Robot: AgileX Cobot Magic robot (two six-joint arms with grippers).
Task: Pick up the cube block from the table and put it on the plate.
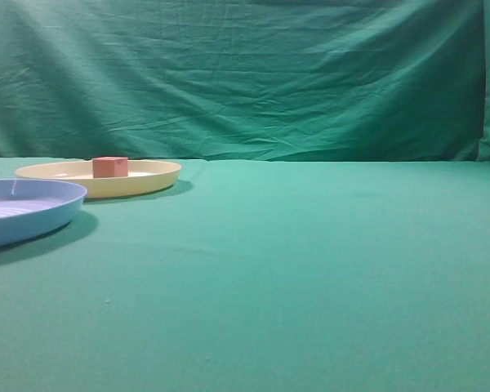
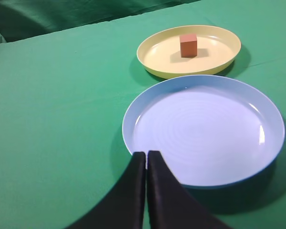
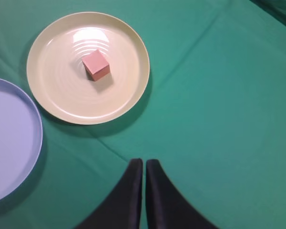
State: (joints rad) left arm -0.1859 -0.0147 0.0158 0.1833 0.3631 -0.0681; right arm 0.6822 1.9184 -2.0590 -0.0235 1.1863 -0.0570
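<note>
- The small reddish-brown cube block (image 3: 96,65) sits on the pale yellow round plate (image 3: 128,86); the placing looks done.
- Left gripper (image 2: 146,160) and right gripper (image 3: 144,167) are pressed together, empty.

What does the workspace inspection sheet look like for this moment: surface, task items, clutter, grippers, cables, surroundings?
Surface: table covered in green cloth, lightly creased, no spills seen.
Job's things: small reddish-brown cube block sits inside the wide shallow pale yellow plate, near its middle, resting flat; nothing touches it.
Clutter: one light blue round plate with a ribbed inside, empty, beside the yellow plate with a narrow gap between them.
Grippers: left gripper shut, holding nothing, its tips at the blue plate's near rim in its wrist view; right gripper shut, holding nothing, over bare cloth, apart from the yellow plate.
Cables: nothing seen.
Surroundings: wrinkled green cloth backdrop behind the table.
</note>
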